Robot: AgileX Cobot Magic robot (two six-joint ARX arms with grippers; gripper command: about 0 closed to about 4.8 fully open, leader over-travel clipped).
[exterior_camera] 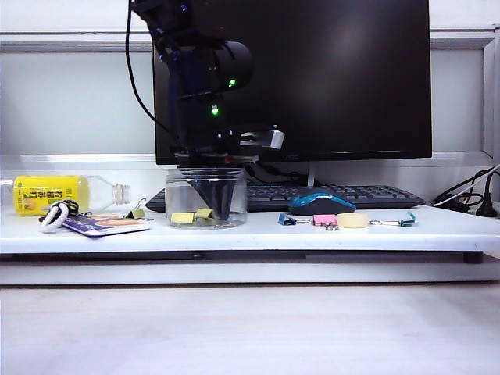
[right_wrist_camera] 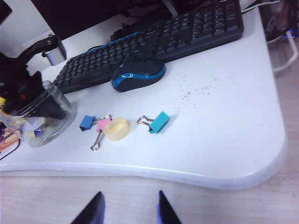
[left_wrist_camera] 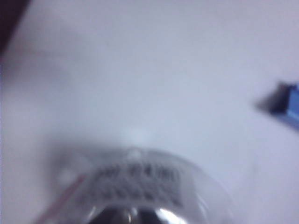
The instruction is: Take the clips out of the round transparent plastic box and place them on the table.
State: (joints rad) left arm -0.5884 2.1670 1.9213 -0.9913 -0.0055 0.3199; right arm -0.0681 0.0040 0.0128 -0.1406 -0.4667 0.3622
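The round transparent plastic box [exterior_camera: 178,195] stands on the white table [exterior_camera: 258,234], left of the mouse. Two pale-yellow clips [exterior_camera: 182,217] lie on its bottom. My left gripper [exterior_camera: 221,211] reaches down into the box from above, its dark fingers narrowing to a point beside the clips. How far the jaws are closed, and whether they touch a clip, does not show. The left wrist view is a blur of the box [left_wrist_camera: 140,186]. Another yellowish clip [exterior_camera: 138,213] lies on the table just left of the box. My right gripper [right_wrist_camera: 129,200] hangs open over the wood-grain surface, holding nothing.
A keyboard [exterior_camera: 344,195] and blue mouse [exterior_camera: 320,203] sit behind a row of blue, pink and teal clips [right_wrist_camera: 159,122] and a cream round cap [right_wrist_camera: 116,129]. A yellow-labelled bottle [exterior_camera: 47,194] and a card [exterior_camera: 105,225] lie at the left. The monitor [exterior_camera: 336,78] stands behind.
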